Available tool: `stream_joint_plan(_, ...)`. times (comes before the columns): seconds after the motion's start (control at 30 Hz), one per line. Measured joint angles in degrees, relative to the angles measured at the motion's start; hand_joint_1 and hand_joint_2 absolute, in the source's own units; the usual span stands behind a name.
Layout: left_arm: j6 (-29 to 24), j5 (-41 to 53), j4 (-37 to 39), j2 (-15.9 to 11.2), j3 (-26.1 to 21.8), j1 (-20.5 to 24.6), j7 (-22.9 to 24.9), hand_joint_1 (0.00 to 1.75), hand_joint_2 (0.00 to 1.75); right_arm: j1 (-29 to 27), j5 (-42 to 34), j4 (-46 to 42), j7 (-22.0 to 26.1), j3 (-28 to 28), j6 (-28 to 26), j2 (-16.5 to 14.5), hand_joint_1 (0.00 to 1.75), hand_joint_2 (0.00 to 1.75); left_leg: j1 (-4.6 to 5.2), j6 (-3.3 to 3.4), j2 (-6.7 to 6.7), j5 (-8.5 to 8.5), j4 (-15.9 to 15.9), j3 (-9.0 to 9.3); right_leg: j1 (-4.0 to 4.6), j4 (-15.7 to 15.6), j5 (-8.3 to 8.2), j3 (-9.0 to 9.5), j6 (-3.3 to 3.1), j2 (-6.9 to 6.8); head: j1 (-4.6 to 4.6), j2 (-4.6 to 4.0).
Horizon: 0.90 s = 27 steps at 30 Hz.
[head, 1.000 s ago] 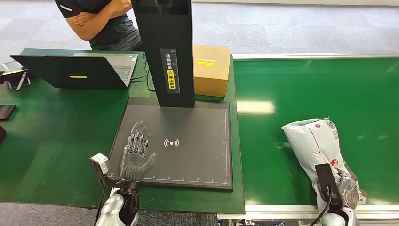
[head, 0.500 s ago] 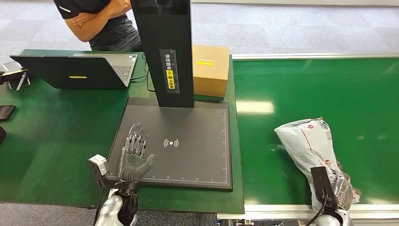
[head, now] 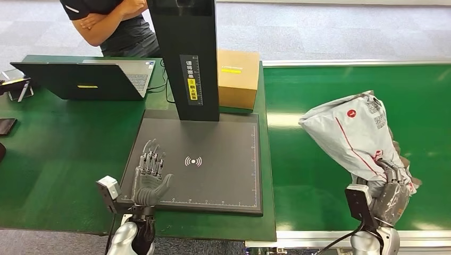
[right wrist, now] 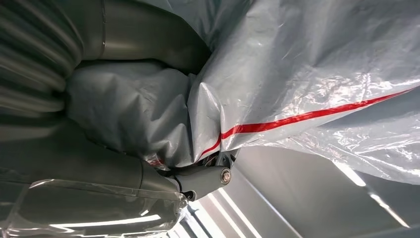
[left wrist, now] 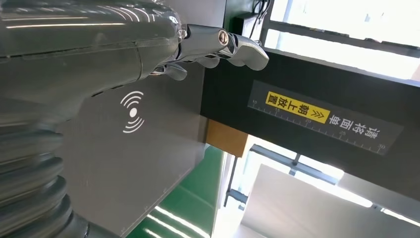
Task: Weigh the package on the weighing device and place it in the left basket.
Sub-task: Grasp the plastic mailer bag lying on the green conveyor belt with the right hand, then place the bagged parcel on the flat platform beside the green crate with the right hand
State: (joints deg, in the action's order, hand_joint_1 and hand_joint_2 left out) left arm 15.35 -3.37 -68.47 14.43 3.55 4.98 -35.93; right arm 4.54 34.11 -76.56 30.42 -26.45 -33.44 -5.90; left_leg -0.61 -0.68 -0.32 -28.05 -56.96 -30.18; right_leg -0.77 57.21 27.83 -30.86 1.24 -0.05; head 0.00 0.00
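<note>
**Free room over the scale plate**

The dark plate (head: 213,159) lies bare right of the left hand (head: 150,178) (fingers spread). The black column (head: 189,58) and cardboard box (head: 238,78) block its far edge; the laptop (head: 85,79) stands left.

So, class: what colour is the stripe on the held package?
Red, on the grey-white package; clearest in the right wrist view.

A grey-white plastic package (head: 355,135) is marked with a thin red line and a round red logo. The weighing device's platform (head: 223,164) is dark grey with a white wireless symbol; its black column (head: 186,48) carries a yellow label. The table (head: 58,154) and conveyor belt (head: 340,90) are covered in green. A cardboard box (head: 238,78) is tan with a yellow strip.
</note>
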Motion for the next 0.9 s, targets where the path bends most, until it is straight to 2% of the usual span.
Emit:
stream_joint_plan(0.13,-4.7,4.2,-0.9,0.0,0.2,-0.2,-1.3,0.0,1.75,0.1,6.8,-3.2,-2.3,5.0,2.5,0.1,1.75,1.75,0.0,-0.02,0.0,0.01,0.0,0.0,0.0,0.0,-0.01,0.01,0.0,0.0,0.01,0.0)
stream_joint_plan(0.2,-7.3,7.3,-2.0,0.0,0.5,-0.2,-1.8,0.0,1.75,0.5,16.1,-3.7,-5.7,8.4,6.1,0.9,1.75,1.75,0.0,-0.03,0.0,0.02,0.0,0.0,0.01,0.0,-0.01,0.0,-0.01,0.0,0.0,0.0)
stream_joint_plan(0.3,-8.1,9.0,-3.6,0.0,1.3,-0.3,-1.8,0.0,1.75,1.4,28.6,-3.2,-9.0,14.1,10.1,2.6,1.75,1.75,0.0,-0.03,0.0,0.03,0.0,-0.01,0.0,0.0,-0.01,0.0,-0.01,-0.02,0.0,0.0)
stream_joint_plan(0.53,-7.1,9.1,-5.0,0.0,2.0,-0.2,-2.6,0.0,1.75,7.2,37.1,4.0,-10.4,25.9,18.3,6.0,1.75,1.75,0.0,-0.04,0.07,0.03,0.0,-0.02,0.0,0.1,-0.02,-0.04,-0.02,0.05,0.01,0.0)
stream_joint_plan(0.67,-6.5,8.3,-5.0,0.0,2.2,-0.1,-3.2,0.0,1.75,12.8,38.3,11.0,-9.3,32.1,16.5,7.6,1.75,1.75,0.0,-0.07,0.11,0.05,0.0,0.01,0.0,0.1,-0.04,-0.04,-0.04,0.07,0.0,0.0)
stream_joint_plan(0.9,-4.0,6.8,-5.0,0.1,2.6,0.8,-2.8,0.0,1.75,21.2,35.7,18.9,-5.6,41.3,9.6,10.3,1.75,1.75,0.0,-0.16,0.11,0.11,0.0,0.02,0.01,0.1,-0.09,-0.11,-0.12,0.09,0.01,0.0)
